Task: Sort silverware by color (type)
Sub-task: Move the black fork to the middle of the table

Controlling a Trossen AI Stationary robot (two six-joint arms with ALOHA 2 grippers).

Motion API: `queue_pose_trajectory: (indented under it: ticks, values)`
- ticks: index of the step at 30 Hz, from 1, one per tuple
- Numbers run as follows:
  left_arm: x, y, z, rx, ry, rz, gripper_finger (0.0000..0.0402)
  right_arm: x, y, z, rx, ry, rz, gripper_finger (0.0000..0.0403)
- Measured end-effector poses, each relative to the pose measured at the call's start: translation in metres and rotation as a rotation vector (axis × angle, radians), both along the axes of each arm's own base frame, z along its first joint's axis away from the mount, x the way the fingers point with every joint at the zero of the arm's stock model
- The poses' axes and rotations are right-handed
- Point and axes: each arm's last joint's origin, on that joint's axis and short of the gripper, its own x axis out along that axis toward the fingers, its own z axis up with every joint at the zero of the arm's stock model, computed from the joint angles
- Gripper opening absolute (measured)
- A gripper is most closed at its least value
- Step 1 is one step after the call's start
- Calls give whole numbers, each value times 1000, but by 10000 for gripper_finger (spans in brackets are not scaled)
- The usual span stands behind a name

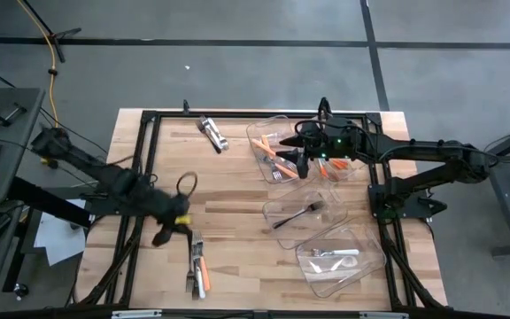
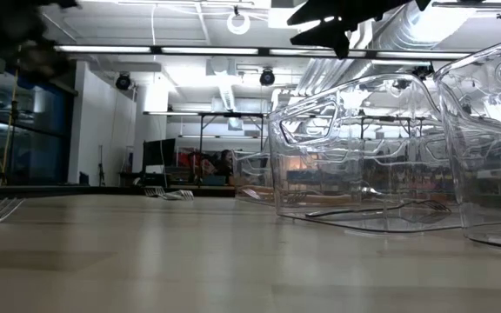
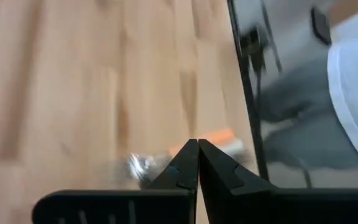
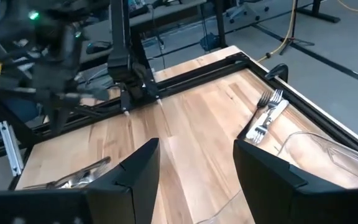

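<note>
Silverware lies in two loose groups on the wooden table: silver forks [image 1: 212, 133] near the far edge, and a pile with an orange handle [image 1: 198, 268] near the near edge. My left gripper [image 1: 164, 237] is shut, just left of that near pile; its wrist view shows the shut gripper [image 3: 197, 148] above an orange-handled piece [image 3: 219, 137]. My right gripper [image 1: 296, 160] hangs open over the far clear bin [image 1: 277, 124], which holds orange-handled pieces [image 1: 266, 146]. In its wrist view, the right gripper [image 4: 194, 168] holds nothing between its fingers.
The middle clear bin [image 1: 277, 206] holds a dark fork [image 1: 297, 213], and the near bin [image 1: 370, 257] holds white-handled pieces [image 1: 336, 252]. A black frame [image 1: 149, 142] borders the table. Bare wood lies between the piles and the bins. The bins [image 2: 364, 148] fill the right of the low view.
</note>
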Motion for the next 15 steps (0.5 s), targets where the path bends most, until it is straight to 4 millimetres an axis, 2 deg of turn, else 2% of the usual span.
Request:
queue_pose_trajectory:
  ticks: [4,8,15]
  values:
    - [-9,-33,-13,-106,27,-65,1,0,0,0,-15,3,0,189]
    - [-16,-58,-35,-108,70,-112,0,0,0,0,-32,8,5,189]
    - [-4,-86,-67,-59,81,-119,0,-1,0,-2,-28,30,6,189]
